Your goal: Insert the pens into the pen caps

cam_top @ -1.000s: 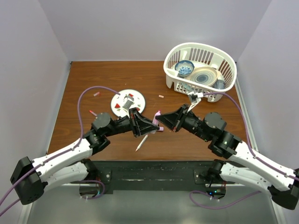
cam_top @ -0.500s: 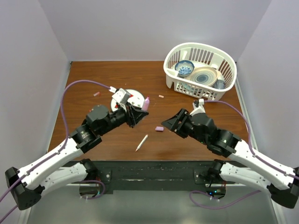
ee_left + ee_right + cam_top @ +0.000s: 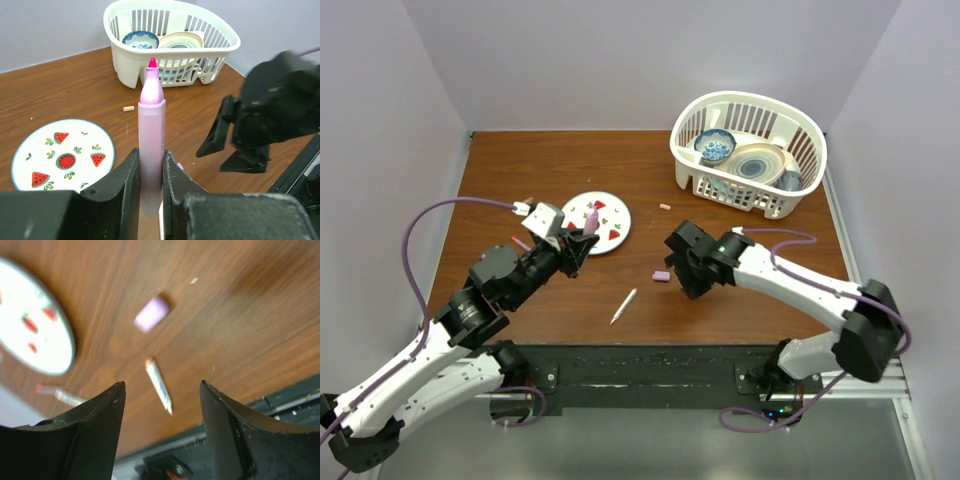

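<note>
We are looking down on a brown wooden table (image 3: 740, 200), with a white dish basket (image 3: 685, 128) standing at its far right corner. A round plate (image 3: 618, 218) painted with watermelon slices is lying left of centre.

The left gripper (image 3: 151, 155) is pinching the thick pale pink pen (image 3: 151, 125) low on its barrel. Its jaws are pressing on both sides, and the bare pink tip is pointing up and away. From above, this gripper is hanging over the plate's near left edge.

The right gripper (image 3: 161, 385) is hovering right of centre, its jaws spread wide with nothing between them. The white pen (image 3: 624, 305) is lying flat near the front edge. The pale pink cap (image 3: 661, 275) is resting on the wood just left of the right gripper, apart from that pen. The thin reddish pen (image 3: 65, 396) is lying beyond the plate's left side. A tiny pale cap (image 3: 665, 207) is sitting between the plate and the basket.

A second ago both grippers were meeting over the table's middle with the pink pen between them. Now the right jaws have opened, and the left arm has drawn back toward the plate, carrying its pen.
</note>
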Controlling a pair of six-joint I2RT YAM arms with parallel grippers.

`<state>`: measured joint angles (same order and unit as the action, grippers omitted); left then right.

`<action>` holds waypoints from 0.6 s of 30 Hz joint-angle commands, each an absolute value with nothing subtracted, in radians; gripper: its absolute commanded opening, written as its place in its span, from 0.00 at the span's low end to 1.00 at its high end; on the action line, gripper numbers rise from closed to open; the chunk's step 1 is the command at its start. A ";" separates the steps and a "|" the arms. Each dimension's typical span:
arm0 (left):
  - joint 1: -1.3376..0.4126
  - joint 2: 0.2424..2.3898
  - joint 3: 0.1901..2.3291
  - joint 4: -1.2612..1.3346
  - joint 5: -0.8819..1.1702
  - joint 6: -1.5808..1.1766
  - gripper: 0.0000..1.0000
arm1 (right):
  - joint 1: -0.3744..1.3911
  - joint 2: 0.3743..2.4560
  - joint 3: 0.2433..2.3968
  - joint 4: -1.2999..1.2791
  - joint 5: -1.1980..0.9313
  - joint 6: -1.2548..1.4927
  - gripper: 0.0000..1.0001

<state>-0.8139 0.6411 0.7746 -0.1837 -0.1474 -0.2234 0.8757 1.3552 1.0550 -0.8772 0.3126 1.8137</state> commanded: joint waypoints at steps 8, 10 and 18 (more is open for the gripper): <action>-0.810 0.621 0.762 -0.160 -0.144 -0.198 0.00 | 0.732 1.614 1.116 -0.798 0.181 1.951 0.61; -0.811 0.620 0.762 -0.158 -0.140 -0.198 0.00 | 0.732 1.655 1.137 -0.807 0.169 1.963 0.63; -0.810 0.585 0.753 -0.153 -0.141 -0.196 0.00 | 0.721 1.766 1.186 -0.798 0.132 1.997 0.64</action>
